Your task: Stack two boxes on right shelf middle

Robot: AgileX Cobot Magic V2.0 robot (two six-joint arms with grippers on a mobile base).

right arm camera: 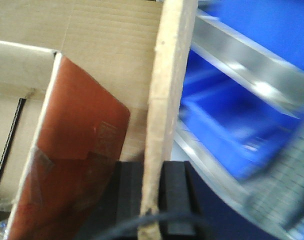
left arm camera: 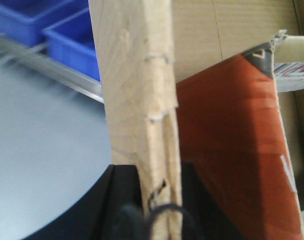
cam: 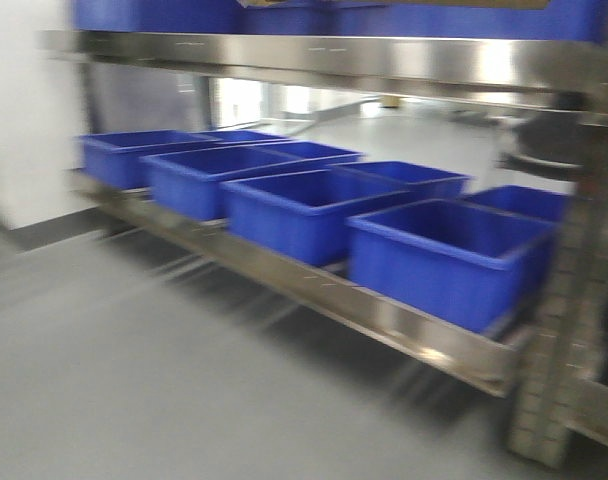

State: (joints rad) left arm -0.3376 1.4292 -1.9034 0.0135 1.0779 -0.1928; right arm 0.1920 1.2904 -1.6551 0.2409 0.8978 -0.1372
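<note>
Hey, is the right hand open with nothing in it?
No, the right hand has its black pads clamped on the edge of a cardboard flap.

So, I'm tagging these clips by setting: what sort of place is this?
Probably a warehouse or stockroom: a stainless-steel rack with perforated uprights holds rows of open blue plastic bins above a bare grey floor, and a brown cardboard box fills both wrist views.

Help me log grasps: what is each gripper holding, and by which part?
The left gripper pinches a cardboard box by the edge of an upright panel; the right gripper does likewise on another panel edge.
</note>
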